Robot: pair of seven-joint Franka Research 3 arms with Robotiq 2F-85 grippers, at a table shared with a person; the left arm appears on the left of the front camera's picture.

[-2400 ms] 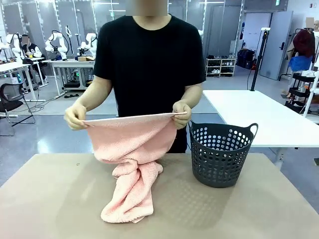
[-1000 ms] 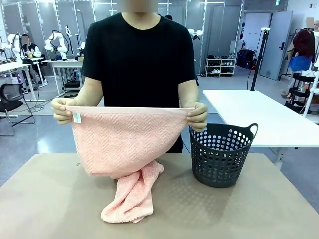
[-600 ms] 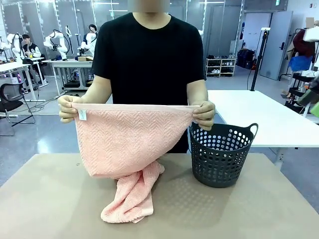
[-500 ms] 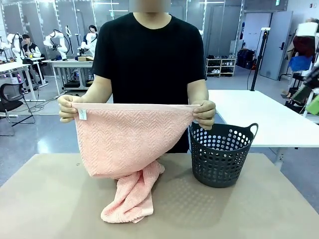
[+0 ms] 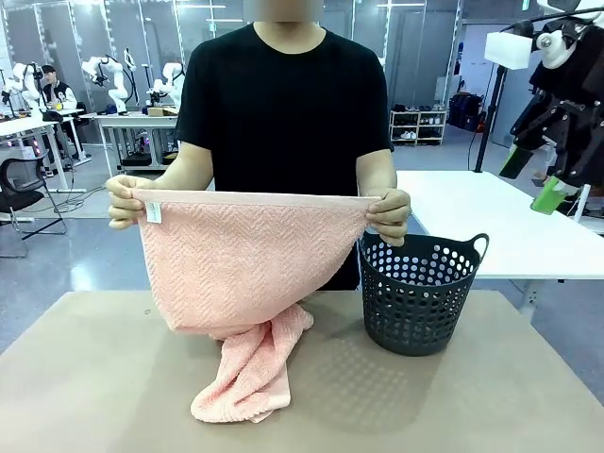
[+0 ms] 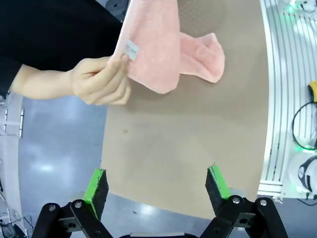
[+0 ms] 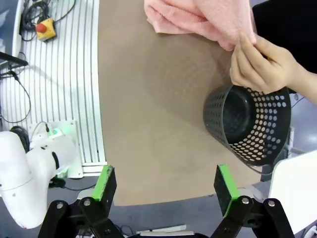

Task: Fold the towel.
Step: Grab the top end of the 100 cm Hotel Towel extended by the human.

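Hanging from its upper hem, the pale salmon-pink towel sits at centre frame in the front view, stretched flat between the person's two hands; its lower end trails down and lies bunched on the tan table. One hand pinches the corner at left of frame, just beside the small white tag; the other hand pinches the opposite corner right of centre, directly above the rim of the dark perforated basket. The basket stands upright on the table, close beside the towel; whether they touch cannot be told. The right gripper is raised at upper right of frame, well apart from the towel, green pads spread. In the right wrist view that gripper stands wide with nothing between its pads, high above table and basket. In the left wrist view the left gripper is likewise wide and unloaded, over the table edge, well short of the tagged corner.
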